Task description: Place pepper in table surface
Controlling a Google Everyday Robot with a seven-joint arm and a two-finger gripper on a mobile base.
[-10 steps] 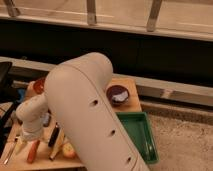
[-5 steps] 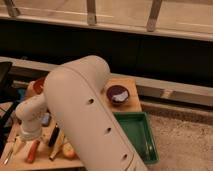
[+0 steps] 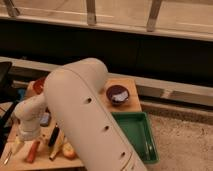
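The pepper [image 3: 32, 151], long and red-orange, lies flat on the table surface [image 3: 131, 105], a light tan wooden top, near its front left corner. My gripper [image 3: 21, 141] hangs at the end of the white wrist just left of and above the pepper's upper end. I cannot tell whether it touches the pepper. My large white arm link [image 3: 90, 120] covers the middle of the table.
A yellow stick [image 3: 56, 150] and a round yellow-orange fruit [image 3: 68, 150] lie right of the pepper. A fork [image 3: 7, 158] lies at the left. A green tray [image 3: 134, 135], a purple bowl [image 3: 118, 94], a red bowl [image 3: 38, 86] and a blue item [image 3: 45, 119] also stand here.
The big arm link has sunk slightly and the wrist has shifted a little. The pepper lies in the same place on the table.
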